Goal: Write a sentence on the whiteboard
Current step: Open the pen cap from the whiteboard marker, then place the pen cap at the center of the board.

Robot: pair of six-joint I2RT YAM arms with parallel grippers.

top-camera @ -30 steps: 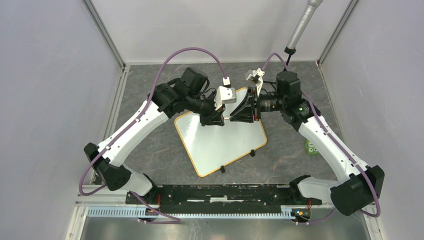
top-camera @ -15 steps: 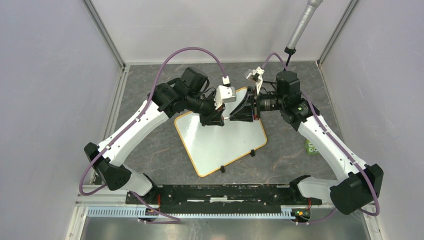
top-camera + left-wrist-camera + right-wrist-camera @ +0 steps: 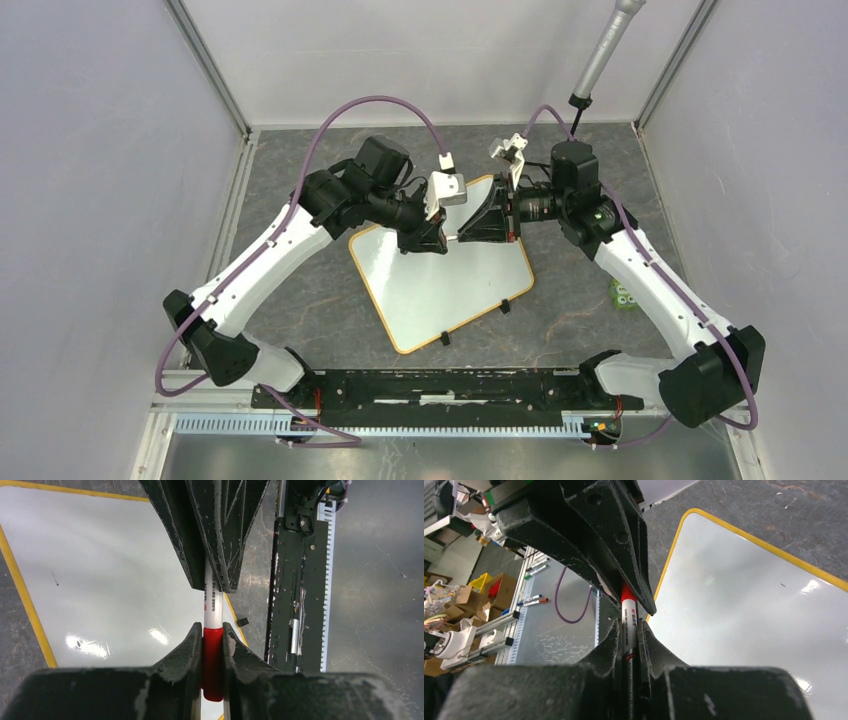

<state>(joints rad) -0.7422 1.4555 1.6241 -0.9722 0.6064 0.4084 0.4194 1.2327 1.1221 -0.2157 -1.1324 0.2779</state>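
Top view: the whiteboard [image 3: 440, 290] lies skewed mid-frame on the grey surface [image 3: 325, 300], a marker [image 3: 453, 238] bridging both arms over its upper part. Left wrist: left fingers [image 3: 187, 647] clamp the marker's red cap [image 3: 212, 665]. Right wrist: right fingers [image 3: 608, 647] grip its white barrel [image 3: 629, 630]

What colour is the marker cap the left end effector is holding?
Red cap, on a white barrel; clearest in the left wrist view.

The left tool [image 3: 440, 240] and right tool [image 3: 468, 236] are covering the far corner of the flat white, orange-rimmed whiteboard [image 3: 440, 290]. Both ends of the red-capped white marker pen [image 3: 212, 645] are lying hidden between their fingers. A small green object [image 3: 624, 295] on the grey marbled desk [image 3: 300, 300] is showing too small to identify.
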